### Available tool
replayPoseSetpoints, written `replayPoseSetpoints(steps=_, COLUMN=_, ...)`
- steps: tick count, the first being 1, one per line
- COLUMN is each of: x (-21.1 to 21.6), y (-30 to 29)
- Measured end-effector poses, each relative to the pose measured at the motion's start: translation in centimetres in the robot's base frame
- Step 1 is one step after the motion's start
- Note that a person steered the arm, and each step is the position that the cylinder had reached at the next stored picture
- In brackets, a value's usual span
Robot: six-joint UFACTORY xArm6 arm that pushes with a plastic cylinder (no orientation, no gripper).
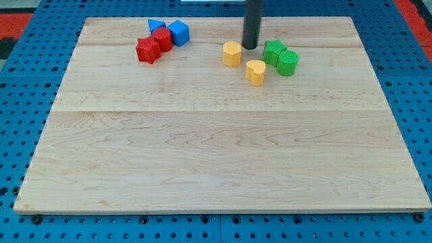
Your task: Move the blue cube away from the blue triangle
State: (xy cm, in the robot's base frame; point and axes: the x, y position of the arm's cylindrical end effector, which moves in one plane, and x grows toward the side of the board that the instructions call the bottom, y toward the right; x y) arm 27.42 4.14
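The blue cube [179, 32] sits near the view's top left of the wooden board [216, 155]. The blue triangle [156, 25] lies just to its left, partly hidden behind a red block. The two blue blocks are close together, nearly touching. My tip [250, 46] rests on the board well to the right of the blue cube, between a yellow block and a green block. It touches no blue block.
Two red blocks, a round one [162, 39] and a star-like one [147, 50], crowd the blue pair. A yellow hexagon-like block [232, 54] and a yellow heart-like block [255, 71] sit near the tip. A green star-like block [273, 51] and a green cylinder [287, 62] lie to its right.
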Motion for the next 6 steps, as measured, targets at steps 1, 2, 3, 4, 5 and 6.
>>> replayPoseSetpoints(steps=1, x=-3.6, y=-6.0)
replayPoseSetpoints(steps=2, x=-6.1, y=-15.3)
replayPoseSetpoints(steps=3, x=-7.2, y=-19.3)
replayPoseSetpoints(steps=4, x=-8.3, y=-19.1)
replayPoseSetpoints(steps=5, x=-8.3, y=-21.9)
replayPoseSetpoints(steps=6, x=-6.7, y=-24.8)
